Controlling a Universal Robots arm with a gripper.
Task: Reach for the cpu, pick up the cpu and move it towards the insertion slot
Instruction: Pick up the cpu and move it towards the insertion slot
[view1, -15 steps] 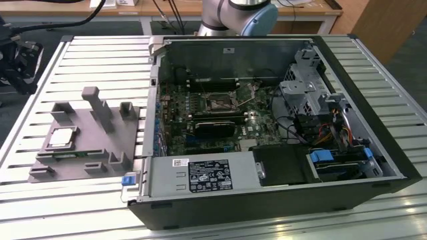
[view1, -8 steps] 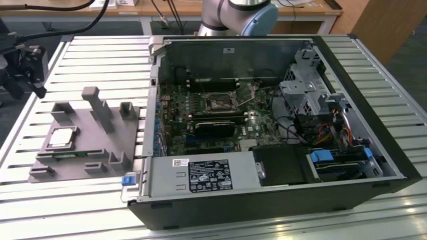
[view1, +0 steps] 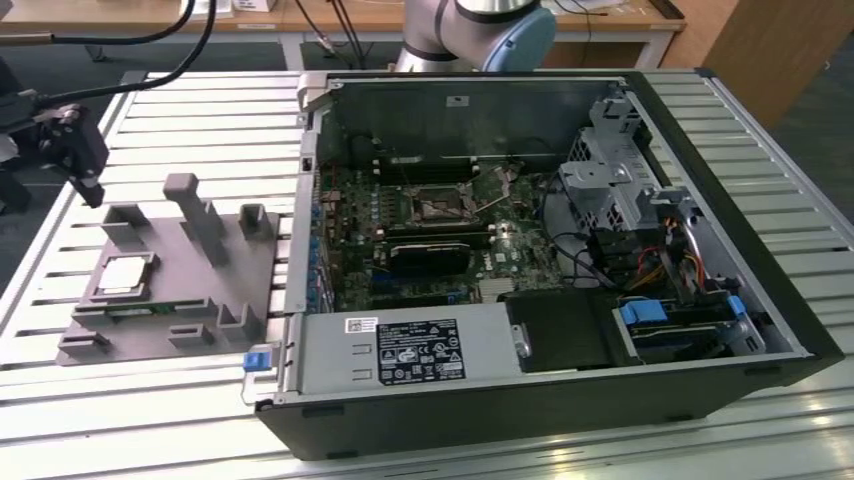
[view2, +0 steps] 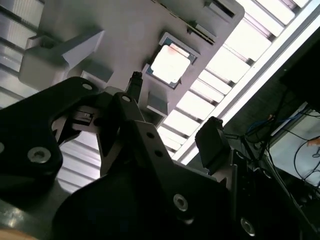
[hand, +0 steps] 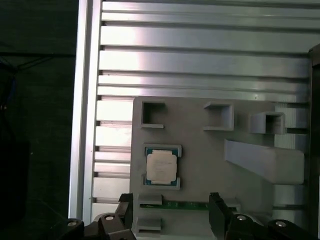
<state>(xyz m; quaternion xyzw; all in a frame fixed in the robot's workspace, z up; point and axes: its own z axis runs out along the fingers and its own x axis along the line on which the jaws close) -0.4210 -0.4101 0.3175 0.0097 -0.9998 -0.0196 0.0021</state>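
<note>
- Claw (hand: 172, 212) is released and empty. Its two fingers (hand: 218, 212) stand wide apart with nothing between them, a spread that by my judgement would clear the chip's edges.
- The cpu (hand: 161, 166) lies flat, shiny face up, in a square pocket of the grey holder (hand: 200, 150). It sits just ahead of the fingertips, roughly in line with the gap between them, and nothing touches it.
- The pocket's raised corners hem the chip in. That is probably why it sits there and not loose on the slatted desk (hand: 200, 65): it cannot slide, and its place is known.
- The claw looks down on the holder from above and hangs clear of it, so I judge this to be the reach, with the grasp not yet begun.
- A narrow green strip (hand: 175, 205) lies in a slot of the holder, nearer the claw than the cpu and almost under the fingertips.
- The insertion slot (view1: 438, 205) is well apart from the claw, beyond the holder, on the circuit board (view1: 521, 250) inside the opened computer case (view1: 534, 400). The case lies on its side, so the slot faces up and can be reached from above.
</note>
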